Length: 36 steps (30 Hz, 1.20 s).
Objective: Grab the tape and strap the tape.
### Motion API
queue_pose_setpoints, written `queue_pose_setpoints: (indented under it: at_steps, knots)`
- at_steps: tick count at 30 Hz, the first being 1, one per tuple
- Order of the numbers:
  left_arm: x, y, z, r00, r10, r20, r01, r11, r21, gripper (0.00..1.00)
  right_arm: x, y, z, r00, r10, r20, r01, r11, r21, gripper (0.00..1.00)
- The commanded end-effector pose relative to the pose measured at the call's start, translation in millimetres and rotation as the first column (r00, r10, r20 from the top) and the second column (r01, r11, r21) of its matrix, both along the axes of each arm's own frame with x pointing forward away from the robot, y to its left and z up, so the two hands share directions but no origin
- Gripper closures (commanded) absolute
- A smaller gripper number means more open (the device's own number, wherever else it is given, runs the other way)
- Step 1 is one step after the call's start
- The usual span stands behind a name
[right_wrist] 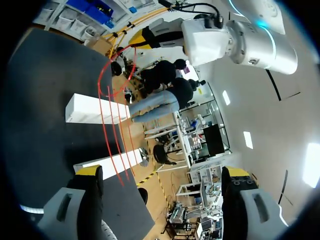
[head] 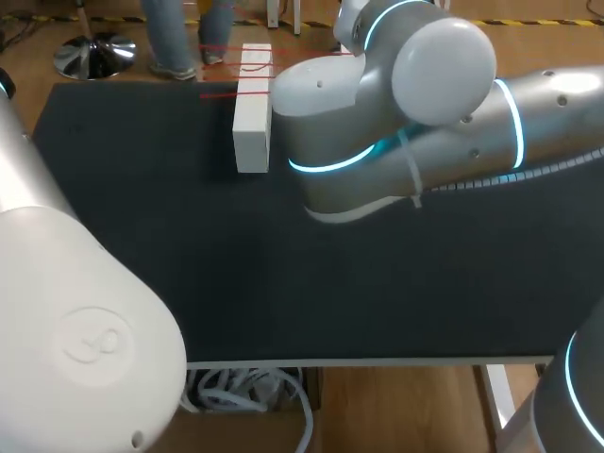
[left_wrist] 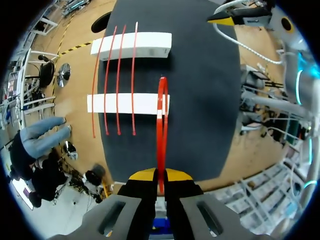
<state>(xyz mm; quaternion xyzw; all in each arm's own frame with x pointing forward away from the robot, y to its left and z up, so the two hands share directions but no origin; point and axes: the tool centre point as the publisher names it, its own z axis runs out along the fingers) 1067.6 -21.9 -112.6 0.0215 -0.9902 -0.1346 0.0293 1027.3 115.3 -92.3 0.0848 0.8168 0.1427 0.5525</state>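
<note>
My left gripper (left_wrist: pixel 160 176) is shut on a red tape strap (left_wrist: pixel 161 120), which it holds up as a narrow loop above the black table (left_wrist: pixel 200 100). Ahead of it lie two white blocks (left_wrist: pixel 132 45) (left_wrist: pixel 127 103), side by side, with four red straps (left_wrist: pixel 119 75) laid across both. My right gripper (right_wrist: pixel 162 172) stands wide open with nothing between its fingers, above the table near the blocks (right_wrist: pixel 92 110). In the right wrist view the held loop (right_wrist: pixel 116 70) shows beyond the blocks. In the head view one block (head: pixel 252 123) shows; both grippers are hidden.
My right arm (head: pixel 406 123) spans the far right half of the table and covers part of it. My left arm's housing (head: pixel 75 330) fills the near left corner. Bare black table surface (head: pixel 330 293) lies toward the front edge.
</note>
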Motion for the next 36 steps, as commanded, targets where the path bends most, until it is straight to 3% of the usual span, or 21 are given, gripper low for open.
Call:
queue_pose_setpoints:
  at_steps: [1,14,27,28,29,36]
  knots:
    - [-10.5,18.1,-16.3,0.999,-0.009,0.036,0.010,1.000,-0.018,1.00,-0.3,-0.9,2.4,1.000,0.003,-0.007,-0.003,1.000,-0.002,0.00]
    - [-25.1,68.6,-37.5,0.989,0.150,0.010,-0.151,0.988,0.026,1.00,-0.3,-0.9,2.4,1.000,0.003,-0.007,-0.003,1.000,-0.002,0.00]
    - [-37.4,99.9,-57.6,0.976,0.217,-0.035,-0.212,0.971,0.107,1.00,-0.3,-0.9,2.4,1.000,0.003,-0.007,-0.003,1.000,-0.002,0.00]
    - [-36.7,100.9,-58.1,0.973,0.229,-0.035,-0.224,0.968,0.112,0.84,-0.3,-0.9,2.4,1.000,0.003,-0.007,-0.003,1.000,-0.002,0.00]
    - [-36.7,100.9,-58.1,0.973,0.229,-0.035,-0.224,0.968,0.112,0.00,-0.3,-0.9,2.4,1.000,0.003,-0.007,-0.003,1.000,-0.002,0.00]
    - [-36.7,100.9,-58.1,0.973,0.229,-0.035,-0.224,0.968,0.112,0.00,-0.3,-0.9,2.4,1.000,0.003,-0.007,-0.003,1.000,-0.002,0.00]
